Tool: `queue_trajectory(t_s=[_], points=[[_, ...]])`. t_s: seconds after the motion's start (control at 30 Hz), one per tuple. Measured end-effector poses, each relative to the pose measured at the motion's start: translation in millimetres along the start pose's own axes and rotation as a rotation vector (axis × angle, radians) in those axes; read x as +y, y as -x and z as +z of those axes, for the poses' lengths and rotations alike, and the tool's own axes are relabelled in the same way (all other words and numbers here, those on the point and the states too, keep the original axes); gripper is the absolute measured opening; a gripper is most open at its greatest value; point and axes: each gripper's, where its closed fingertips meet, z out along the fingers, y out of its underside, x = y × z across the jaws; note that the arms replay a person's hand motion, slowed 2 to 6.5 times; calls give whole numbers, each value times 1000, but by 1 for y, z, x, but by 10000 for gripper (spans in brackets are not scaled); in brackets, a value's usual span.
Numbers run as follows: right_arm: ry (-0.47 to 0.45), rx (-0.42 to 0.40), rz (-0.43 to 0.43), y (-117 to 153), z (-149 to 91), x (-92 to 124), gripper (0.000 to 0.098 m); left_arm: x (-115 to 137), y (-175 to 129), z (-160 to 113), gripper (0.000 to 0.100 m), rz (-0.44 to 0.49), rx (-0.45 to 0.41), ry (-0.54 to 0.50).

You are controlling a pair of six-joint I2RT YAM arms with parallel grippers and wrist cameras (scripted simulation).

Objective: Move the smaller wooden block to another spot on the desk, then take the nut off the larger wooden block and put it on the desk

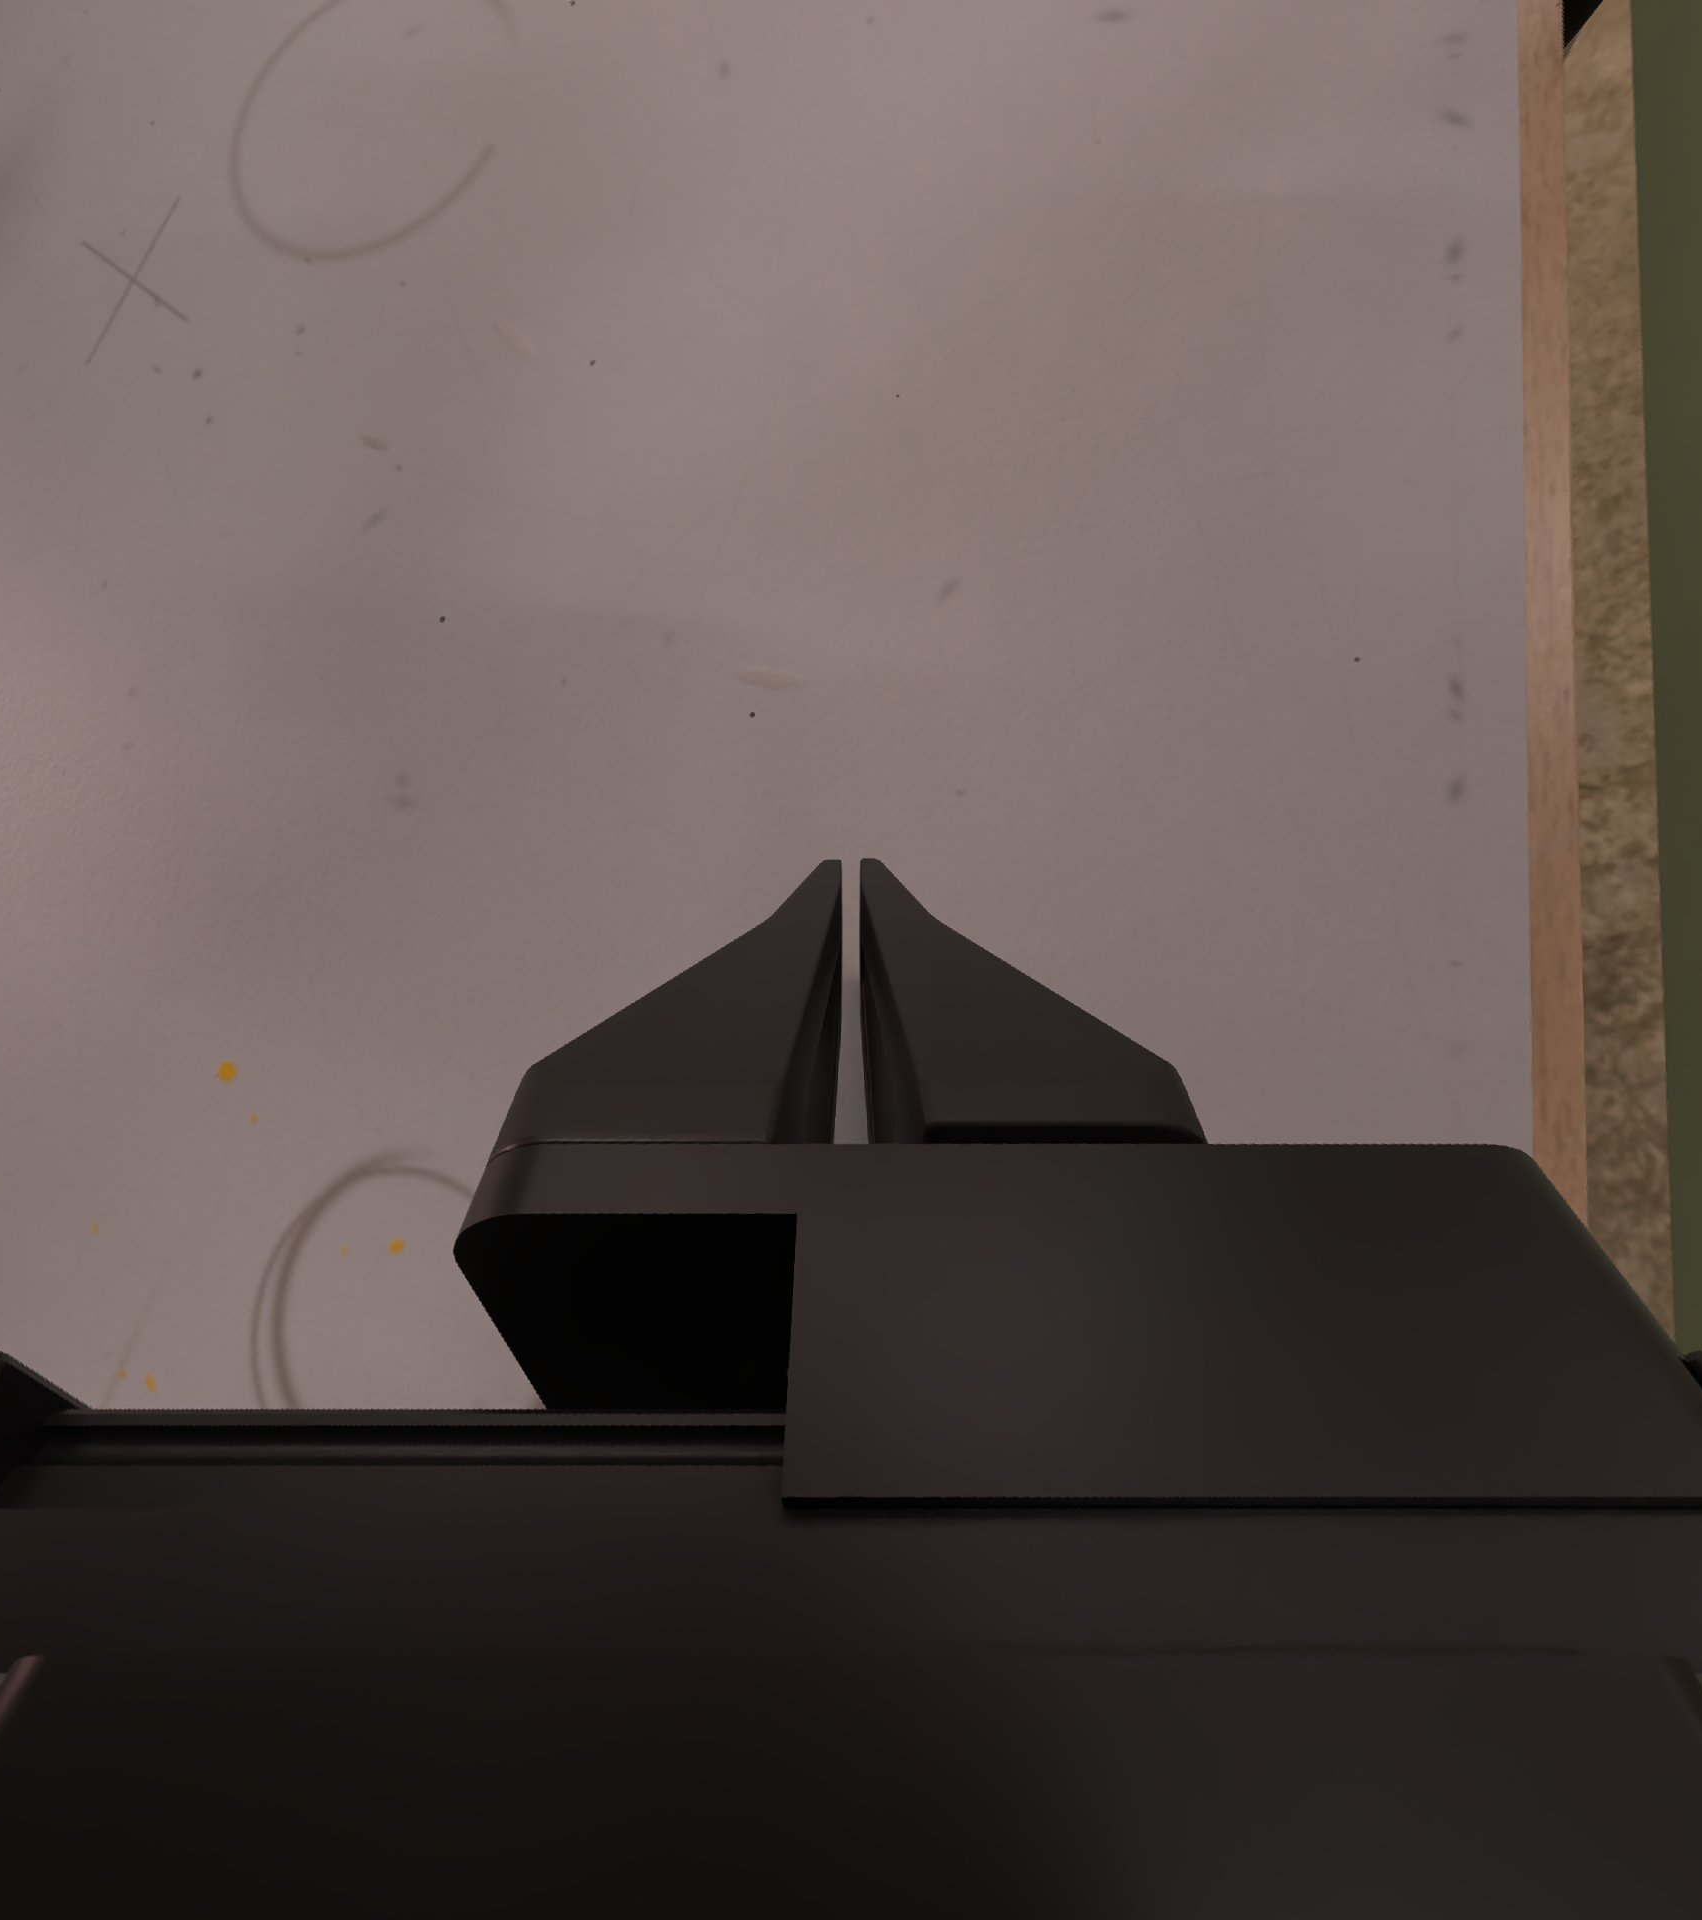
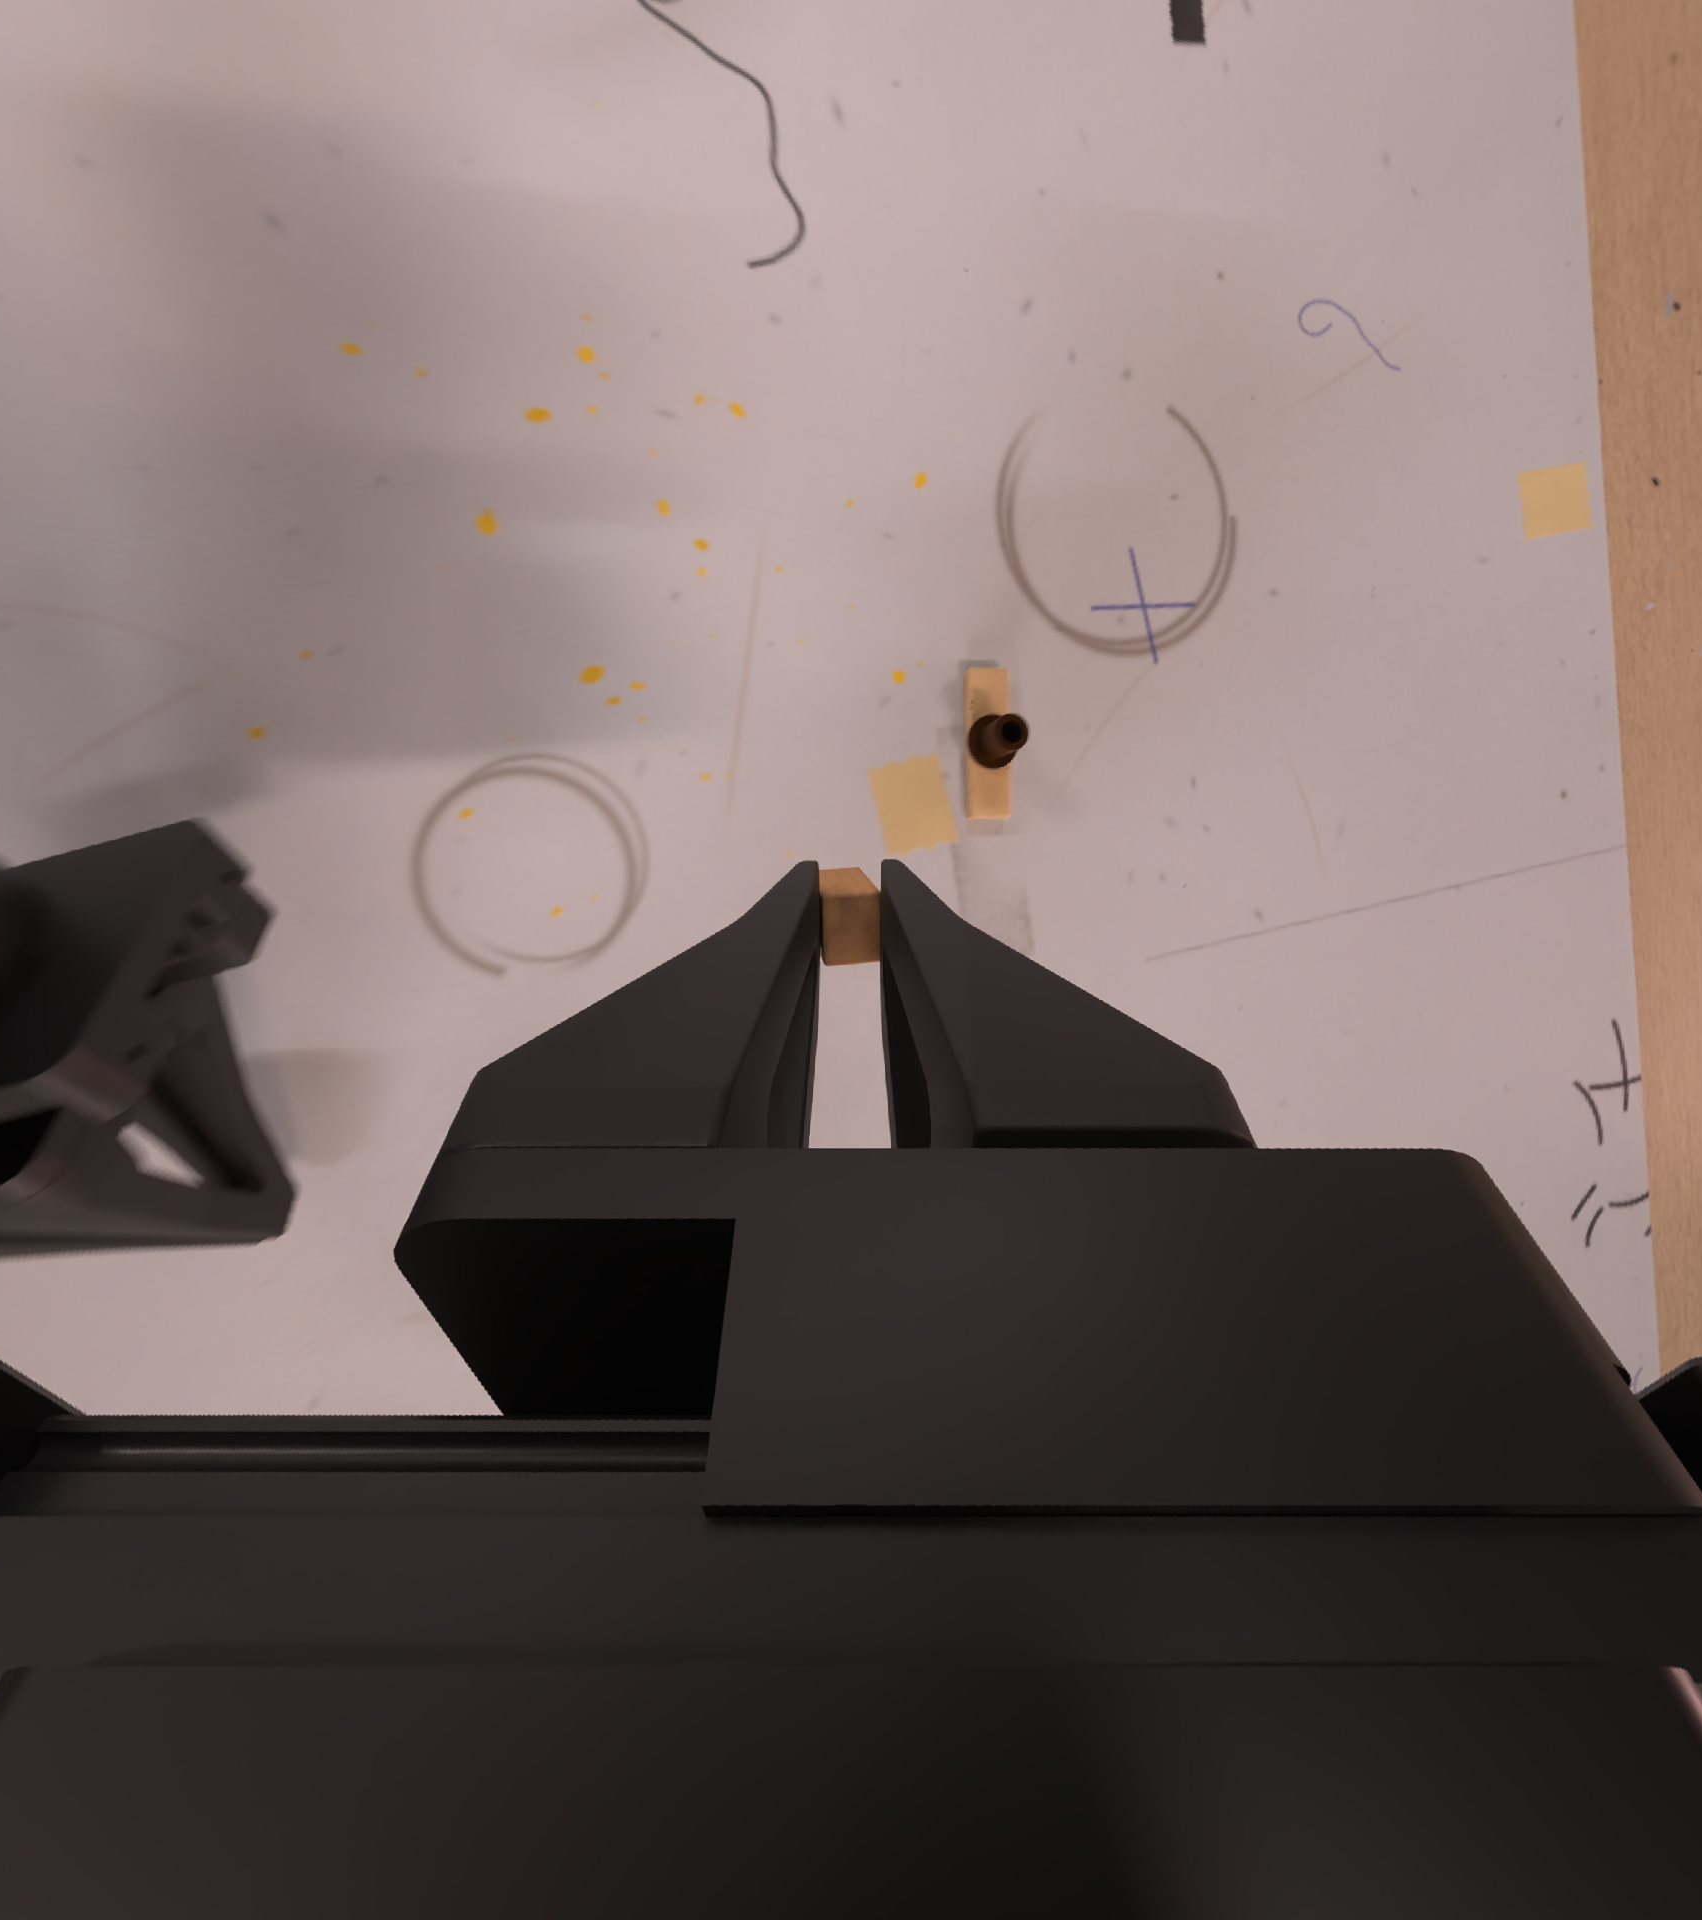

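Observation:
In the right wrist view my right gripper (image 2: 849, 864) is shut on the smaller wooden block (image 2: 848, 916), a small tan cube held between the fingertips above the desk. Beyond it, slightly right, the larger wooden block (image 2: 988, 792) lies flat on the desk as a pale slab. A dark brown nut (image 2: 996, 737) stands on its middle. In the left wrist view my left gripper (image 1: 850, 862) is shut and empty over bare desk; no block or nut shows there.
The white desk top (image 2: 1294, 987) bears pencil circles, crosses, yellow paint specks and tan tape patches (image 2: 912, 803). Its wooden edge (image 2: 1688, 727) runs down the right side. The other arm (image 2: 78, 1039) shows blurred at the left of the right wrist view.

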Motion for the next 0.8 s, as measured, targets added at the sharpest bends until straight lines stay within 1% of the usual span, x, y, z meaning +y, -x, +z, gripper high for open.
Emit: queue_trajectory(t_s=[0.07, 0.13, 0.2, 0.3, 0.43, 0.6, 0.7, 0.8], points=[[-21, -2, 5, 13, -17, 3, 97, 0, 0, 0, 28, 0, 0, 0], [-24, -9, 16, 28, -30, 10, 97, 0, 0, 0, 28, 0, 0, 0], [-9, -15, 35, 43, -37, 23, 97, 0, 0, 0, 28, 0, -1, 0], [39, -13, 79, 64, -43, 50, 97, 0, 1, 0, 28, 1, -3, -1], [130, -12, 161, 87, -43, 96, 97, 0, 1, 0, 27, 3, -6, 0], [234, -35, 265, 110, -33, 148, 97, 0, 1, 0, 27, 3, -6, 0], [267, -35, 289, 117, -28, 169, 97, 0, 1, 0, 28, 3, -6, 0], [260, -26, 282, 119, -24, 177, 97, 0, 1, 0, 29, 3, -6, 0]])
